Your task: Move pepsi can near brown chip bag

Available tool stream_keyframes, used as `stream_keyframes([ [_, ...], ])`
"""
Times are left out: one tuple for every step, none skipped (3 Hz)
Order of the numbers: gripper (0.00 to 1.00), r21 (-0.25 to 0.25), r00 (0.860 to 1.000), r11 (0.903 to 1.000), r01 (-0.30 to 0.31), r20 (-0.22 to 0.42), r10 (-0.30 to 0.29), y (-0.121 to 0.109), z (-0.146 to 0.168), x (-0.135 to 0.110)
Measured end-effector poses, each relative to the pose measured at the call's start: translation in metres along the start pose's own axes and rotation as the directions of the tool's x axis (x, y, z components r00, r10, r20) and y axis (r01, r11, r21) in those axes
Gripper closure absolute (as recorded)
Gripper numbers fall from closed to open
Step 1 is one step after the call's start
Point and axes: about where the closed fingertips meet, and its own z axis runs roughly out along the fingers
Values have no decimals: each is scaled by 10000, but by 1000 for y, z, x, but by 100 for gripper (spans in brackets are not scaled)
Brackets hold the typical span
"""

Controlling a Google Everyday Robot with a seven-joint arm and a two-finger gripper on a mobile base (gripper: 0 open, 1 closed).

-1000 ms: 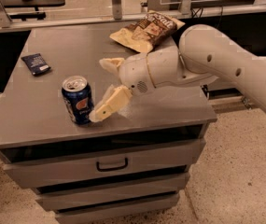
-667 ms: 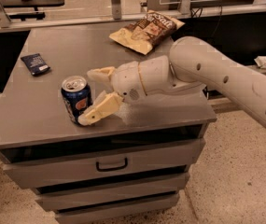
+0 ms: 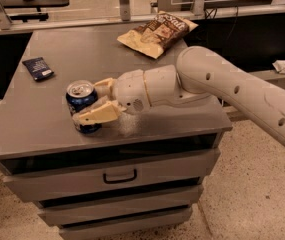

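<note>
The two-finger cream-coloured gripper [image 3: 88,101] is positioned low over the front portion of the flat grey metal cabinet top [image 3: 72,49], at the end of the white jointed arm [image 3: 232,89] that enters from the right edge of the view. The jaws are part-way shut and closing; the small dark-blue cylindrical pepsi can [image 3: 82,102] with a silver top stands upright between the fingertips. The near finger [image 3: 98,115] crosses in front of the lower can body, and the far finger [image 3: 105,84] lies just beside the can rim on its rear side. Firm contact between the fingers and the can cannot be determined. The flat tan and dark-brown glossy chip bag [image 3: 157,31] lies well apart from the gripper, beyond the wrist housing toward the rear edge of the surface. A flat dark-blue packet with a white label [image 3: 38,68] lies beyond the fingertips, past the can. Below the gripper, the cabinet front carries a drawer with a dark handle [image 3: 119,176]
</note>
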Motion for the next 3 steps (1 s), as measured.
stream_keyframes([
  [87,551,10000,9985,72,62,-76,-11,-27,-3],
  [100,1704,9996,9850,270,-78,-261,-41,-88,-13],
  [100,1691,9996,9852,268,-79,-259,-40,-87,-12],
])
